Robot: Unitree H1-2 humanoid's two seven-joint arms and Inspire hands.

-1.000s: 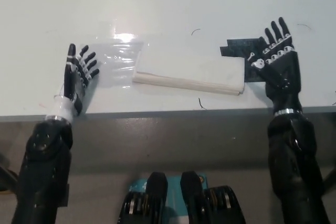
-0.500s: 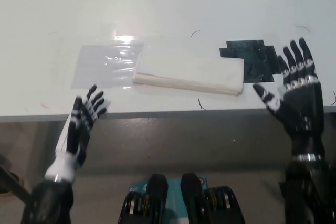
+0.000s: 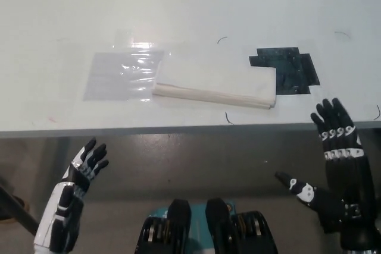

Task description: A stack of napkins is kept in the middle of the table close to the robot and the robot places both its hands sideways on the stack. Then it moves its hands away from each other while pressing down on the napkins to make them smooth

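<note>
The left hand (image 3: 77, 197) is at the lower left, below the table edge, fingers apart and holding nothing. The right hand (image 3: 336, 173) is at the lower right, open, its fingers spread and pointing up.

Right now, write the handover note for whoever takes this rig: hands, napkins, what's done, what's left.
Left hand: open, holding nothing, below the table edge at lower left.
Right hand: open, holding nothing, below the edge at lower right.
Napkin stack: flat mid-table near the front edge, between a clear plastic sheet and a black patch.
Done: neither hand touches the stack; whether it has been smoothed cannot be told.
Left: if unsmoothed, set both hands sideways on it, press, sweep apart.
</note>
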